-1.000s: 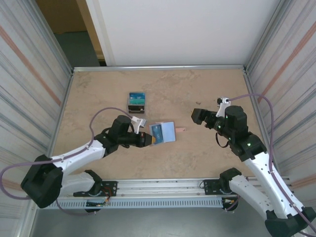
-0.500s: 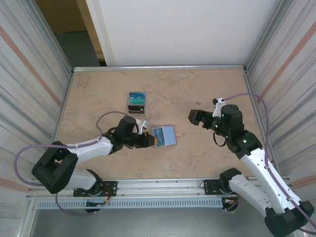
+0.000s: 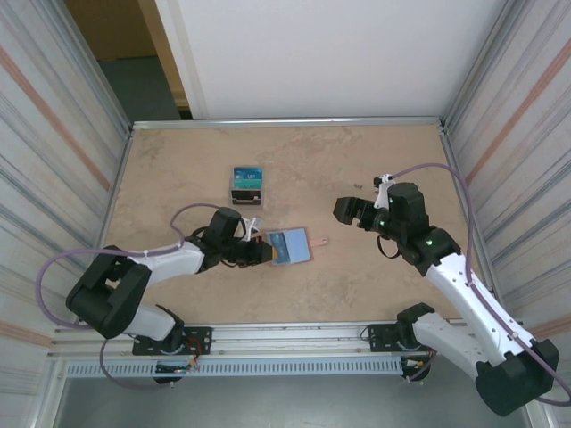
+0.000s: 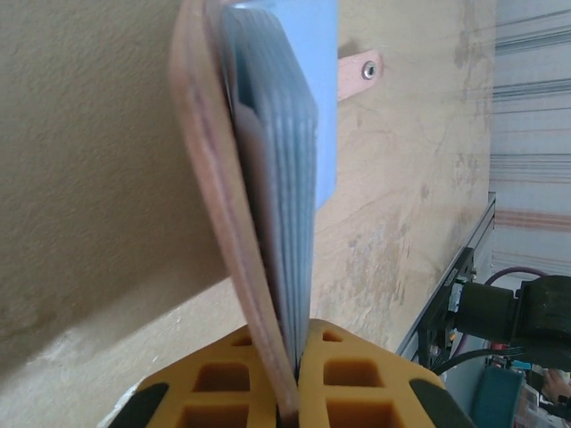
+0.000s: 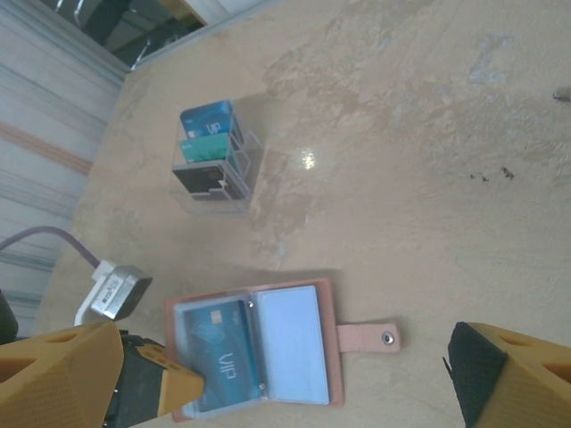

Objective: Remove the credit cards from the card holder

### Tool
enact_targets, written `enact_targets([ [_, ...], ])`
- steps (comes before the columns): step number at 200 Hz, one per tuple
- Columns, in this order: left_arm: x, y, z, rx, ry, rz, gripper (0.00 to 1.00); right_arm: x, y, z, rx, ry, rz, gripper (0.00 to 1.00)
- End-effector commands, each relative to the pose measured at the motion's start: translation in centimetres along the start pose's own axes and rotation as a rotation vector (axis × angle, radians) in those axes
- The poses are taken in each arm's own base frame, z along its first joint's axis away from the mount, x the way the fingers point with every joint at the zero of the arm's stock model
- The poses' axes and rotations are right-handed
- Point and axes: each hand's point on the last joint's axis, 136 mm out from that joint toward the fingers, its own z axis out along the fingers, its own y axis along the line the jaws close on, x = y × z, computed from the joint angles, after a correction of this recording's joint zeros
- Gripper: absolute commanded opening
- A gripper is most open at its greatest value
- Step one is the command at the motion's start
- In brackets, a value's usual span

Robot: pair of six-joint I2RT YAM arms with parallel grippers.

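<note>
The card holder [image 3: 291, 246] lies open on the table [image 3: 384, 160], a little left of the middle, with its pink tab [image 3: 323, 239] pointing toward the right arm. In the right wrist view I see one teal credit card [image 5: 214, 353] in the left pocket. The right pocket looks plain light blue, and I cannot tell if it holds a card.

My left gripper [image 3: 265, 252] is closed on the holder's left edge. In the left wrist view the pink cover and the blue sleeves are pinched together between the yellow fingers [image 4: 352, 383].

During the last second the left arm has gone lower and has brought the holder a little nearer to me, flatter on the table. The right gripper [image 3: 350, 212] has moved some way toward it but is not yet over it. Its jaws are wide apart and hold nothing.

I judge that the holder is now fixed for pulling, but no card has come out yet. The clear stand [image 3: 248, 185] with its own cards is behind, well apart.
</note>
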Motion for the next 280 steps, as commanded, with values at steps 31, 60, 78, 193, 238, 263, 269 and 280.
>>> enact_targets([
  [31, 0.0, 1.1, -0.2, 0.008, 0.031, 0.009, 0.13, 1.0, 0.8, 1.5, -0.025, 0.050, -0.006, 0.89],
  [60, -0.5, 2.0, -0.6, -0.038, 0.017, 0.004, 0.23, 1.5, 0.9, 2.2, -0.018, 0.079, -0.010, 0.85],
  [78, -1.0, 2.6, -1.0, -0.089, 0.006, 0.010, 0.37, 1.8, 0.8, 2.8, -0.003, 0.099, -0.013, 0.84],
  [193, -3.5, 4.1, -3.3, -0.280, -0.139, 0.025, 0.79, 1.9, 0.2, 4.3, 0.043, 0.125, -0.004, 0.84],
  [238, -5.6, 5.5, -5.5, -0.452, -0.252, 0.025, 0.83, 2.4, 1.4, 5.5, -0.014, 0.182, 0.018, 0.82],
  [263, -6.4, 5.3, -7.9, -0.553, -0.348, 0.050, 0.83, 2.7, 1.5, 6.1, -0.019, 0.203, 0.035, 0.79],
  [269, -6.5, 5.1, -8.5, -0.568, -0.366, 0.058, 0.83, 2.8, 1.5, 6.2, -0.020, 0.207, 0.039, 0.79],
  [280, -6.4, 4.7, -9.4, -0.593, -0.393, 0.071, 0.83, 2.9, 1.6, 6.4, -0.026, 0.211, 0.042, 0.75],
])
